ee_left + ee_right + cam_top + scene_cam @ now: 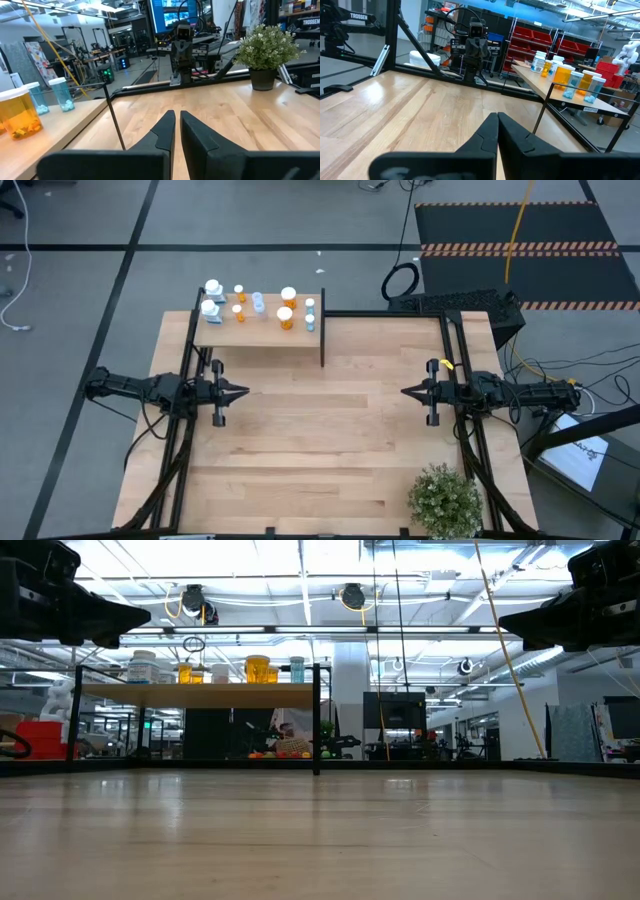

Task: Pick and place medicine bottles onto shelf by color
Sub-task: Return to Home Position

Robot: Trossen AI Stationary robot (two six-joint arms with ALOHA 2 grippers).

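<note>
**Inspector A:** What do we record for the arms?

**Inspector B:** In the high view we find the left gripper (243,391) at 9 o'clock of the tabletop (330,470) centre, pointing toward 3 o'clock. The right gripper (406,391) sits opposite at 3 o'clock, pointing toward 9 o'clock. The two are well apart. The low view shows both held well above the wood.

**Inspector A:** And the fingers?

**Inspector B:** The left wrist view shows that arm's fingers (164,131) drawn together with only a thin slit between them, and nothing is held. The right wrist view shows the other arm's fingers (489,131) closed likewise, gripping nothing.

**Inspector A:** Where do we place the task items?

**Inspector B:** The shelf (262,337) stands at 11 o'clock on the tabletop, with its black upright panel (322,340) at the 3 o'clock end. Every one of the medicine bottles (286,319) that we can see stands upright on it. The white bottles (211,308) group at the 9 o'clock end. The orange bottles (287,298) occupy the middle. Two pale blue bottles (309,305) stand just beside the panel, one behind the other. One further pale bottle (258,303) stands among the orange ones, and we cannot tell its colour for certain.

**Inspector A:** Anything else?

**Inspector B:** A potted plant (445,498) stands at 5 o'clock near the tabletop edge, well apart from both grippers.
</note>
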